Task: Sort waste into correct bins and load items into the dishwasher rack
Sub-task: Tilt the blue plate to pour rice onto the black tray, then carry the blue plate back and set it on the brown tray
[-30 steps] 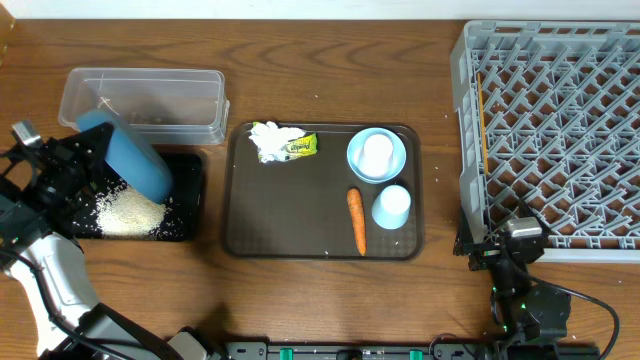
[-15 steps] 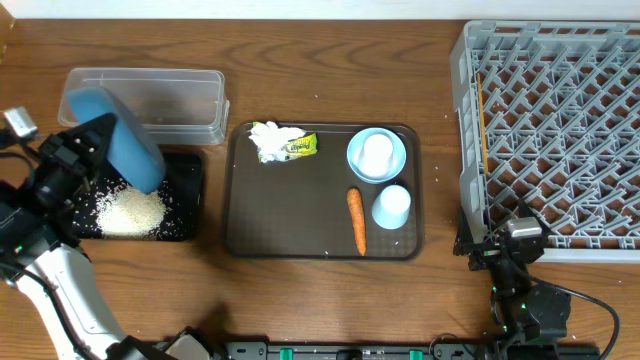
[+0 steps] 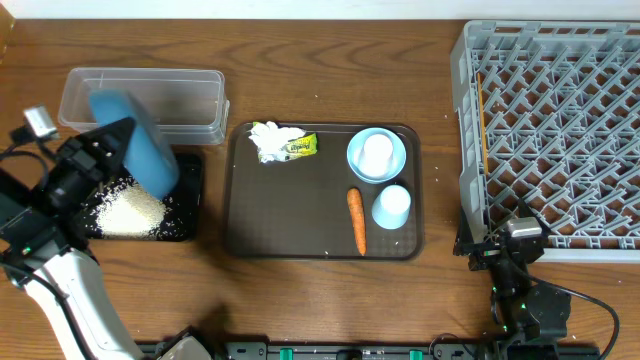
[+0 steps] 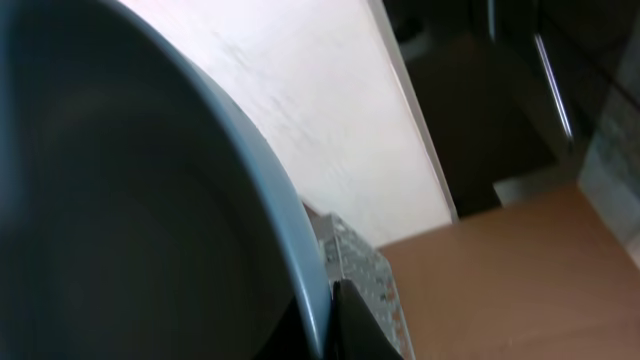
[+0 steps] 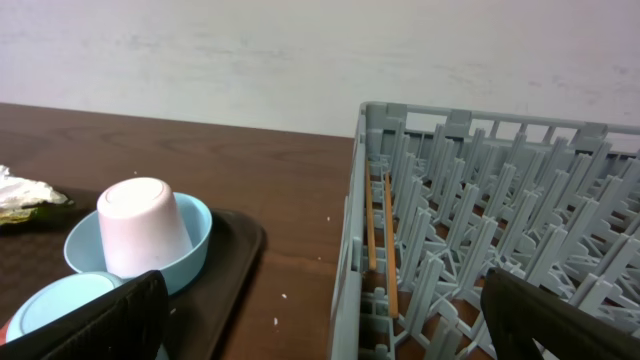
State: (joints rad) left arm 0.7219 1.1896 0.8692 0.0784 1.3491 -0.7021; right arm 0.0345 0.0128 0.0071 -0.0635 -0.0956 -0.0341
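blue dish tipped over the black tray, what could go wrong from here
The left gripper holds the blue dish by its rim, tilted; it could slip and land on the rice in the black tray, scattering grains. The dish hangs close by the clear tub, so a swing might knock it.

A big square grey plastic rack (image 5: 500, 230) with rows of upright pegs fills the right side. It stands on a brown wooden table (image 5: 250, 170) before a white wall (image 5: 300, 50). Two thin wooden sticks (image 5: 372, 225) slant just inside its left wall. To the left, on a dark brown tray (image 5: 235, 255), a small pale-blue bowl (image 5: 195, 235) holds an upturned white cup (image 5: 140, 225). A pale-blue cup (image 5: 55, 300) sits just beside the bowl (partly hidden). Crumpled white tissue (image 5: 20, 185) shows at the left edge. The right gripper (image 5: 322, 290) has its dark fingers (image 5: 95, 325) spread wide in the bottom corners.
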